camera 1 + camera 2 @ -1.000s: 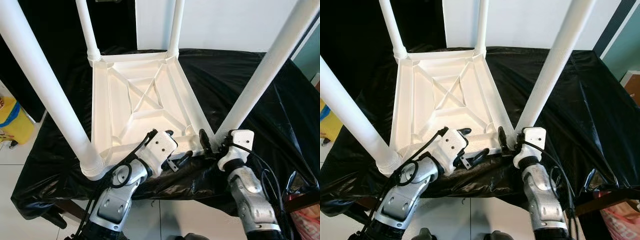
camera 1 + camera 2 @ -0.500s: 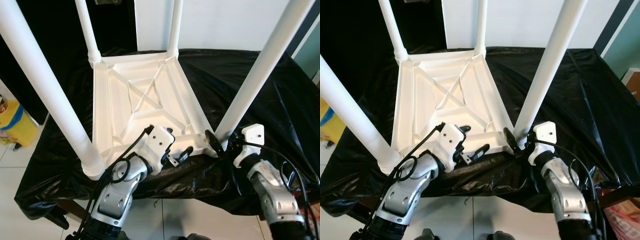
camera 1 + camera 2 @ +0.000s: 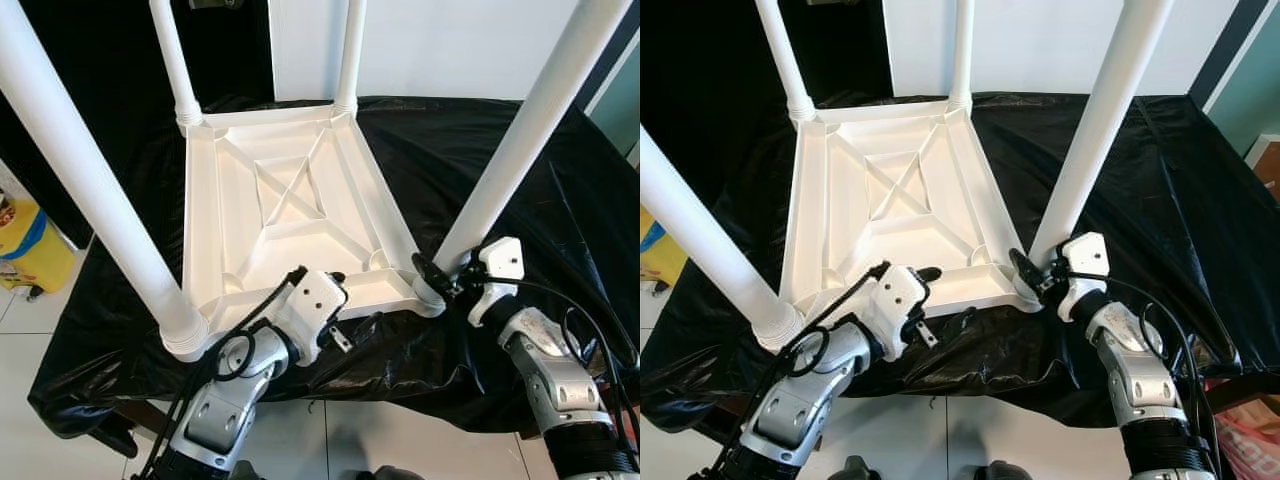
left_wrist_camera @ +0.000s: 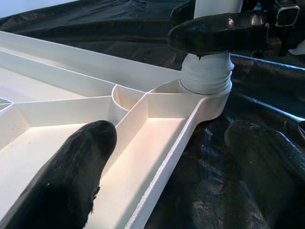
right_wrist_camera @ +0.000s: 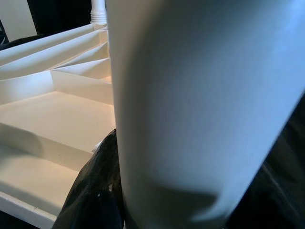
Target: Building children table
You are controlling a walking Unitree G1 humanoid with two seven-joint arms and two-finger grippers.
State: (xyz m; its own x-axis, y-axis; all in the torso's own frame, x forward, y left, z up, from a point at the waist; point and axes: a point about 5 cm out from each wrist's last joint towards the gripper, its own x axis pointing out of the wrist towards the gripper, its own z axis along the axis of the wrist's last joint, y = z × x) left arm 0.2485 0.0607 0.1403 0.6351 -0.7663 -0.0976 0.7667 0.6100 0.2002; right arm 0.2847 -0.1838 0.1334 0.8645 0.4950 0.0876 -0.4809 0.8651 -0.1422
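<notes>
An upturned white plastic children's table [image 3: 290, 215] lay on a black-draped table [image 3: 520, 180], its near rim between the spread left gripper [image 4: 167, 157], while the right gripper [image 3: 437, 281] clasped the near-right leg [image 3: 500, 190] at its base, seemingly light, stiff and slippery.

A room in a home, judging by the plain fittings. A work surface draped in crinkled black plastic sheet [image 3: 520, 150] stands on pale tiled floor [image 3: 40, 330]. Behind the sheet rises a white wall [image 3: 450, 45], with a teal wall [image 3: 1255, 95] to its right. Left of the sheet, a yellow container [image 3: 25, 245] sits on the tiles.
</notes>
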